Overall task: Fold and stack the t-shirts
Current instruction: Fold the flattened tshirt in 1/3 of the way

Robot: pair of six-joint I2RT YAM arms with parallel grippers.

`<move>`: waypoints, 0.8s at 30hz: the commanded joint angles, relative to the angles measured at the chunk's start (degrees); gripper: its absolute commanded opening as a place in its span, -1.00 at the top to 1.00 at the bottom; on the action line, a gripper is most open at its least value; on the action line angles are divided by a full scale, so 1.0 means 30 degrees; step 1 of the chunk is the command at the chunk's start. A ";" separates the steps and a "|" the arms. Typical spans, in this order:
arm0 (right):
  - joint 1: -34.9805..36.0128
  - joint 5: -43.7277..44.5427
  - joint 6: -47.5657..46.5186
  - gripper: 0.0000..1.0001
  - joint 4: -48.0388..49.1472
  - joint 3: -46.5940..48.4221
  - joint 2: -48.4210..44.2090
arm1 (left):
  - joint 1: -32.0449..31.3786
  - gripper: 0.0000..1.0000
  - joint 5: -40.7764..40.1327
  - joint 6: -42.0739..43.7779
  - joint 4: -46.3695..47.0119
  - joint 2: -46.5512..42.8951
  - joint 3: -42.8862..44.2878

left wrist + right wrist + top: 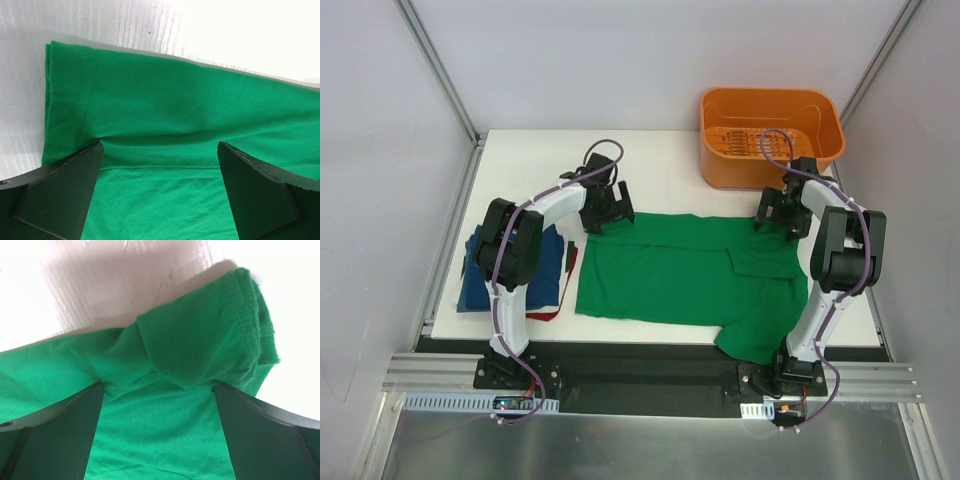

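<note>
A white tabletop (660,160) sits inside pale walls with a metal frame. The green t-shirt (680,275) lies spread flat across its middle.

The left end effector (608,215) stands wide open and holds nothing, its fingers (60,190) straddling the shirt's far edge. The stitched hem corner lies ahead of it and off to its left. A shallow crease runs between the fingertips, so they seem to rest on the cloth, though I cannot tell how firmly.

The right end effector (775,215) is also fully open and empty, set over the opposite far corner. A bunched sleeve (200,340) humps up just ahead of it and to its right.

Behind and outboard of the left end effector, under that arm, lies the navy t-shirt (480,275) with a red edge (548,316) showing beneath. The orange basket (770,125) stands beyond the right end effector.

This looks like the grasp before a lengthwise fold, and the task seems to be well along. To do it well:

- **Grip:** close both end effectors together, deep enough to catch every layer under the fingers.
- **Right side:** the bunched sleeve may slip or drag, so grip behind the hump rather than on its tip.
- **Lift and carry:** lift evenly, keep the edge taut between the two grips, and bring it straight back toward the bases.
- **Near sleeve:** it appears to droop over the tabletop's near edge, so lay the fold short of it.
</note>
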 commanded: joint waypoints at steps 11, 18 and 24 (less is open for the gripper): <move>-0.0065 0.1154 0.0586 -0.93 0.0960 -0.4155 -0.7932 | -0.1187 -0.99 -0.1237 0.0341 -0.0198 -0.6175 -0.2462; 0.0169 0.0689 0.1493 -0.93 0.0283 -0.6497 -1.3107 | -0.1626 -0.99 -0.1940 -0.1001 -0.1163 -1.1646 -0.6267; 0.0843 -0.0130 0.2608 -0.93 0.0226 -1.0241 -1.8266 | -0.2240 -0.99 -0.1970 -0.2994 -0.2452 -1.5751 -1.0984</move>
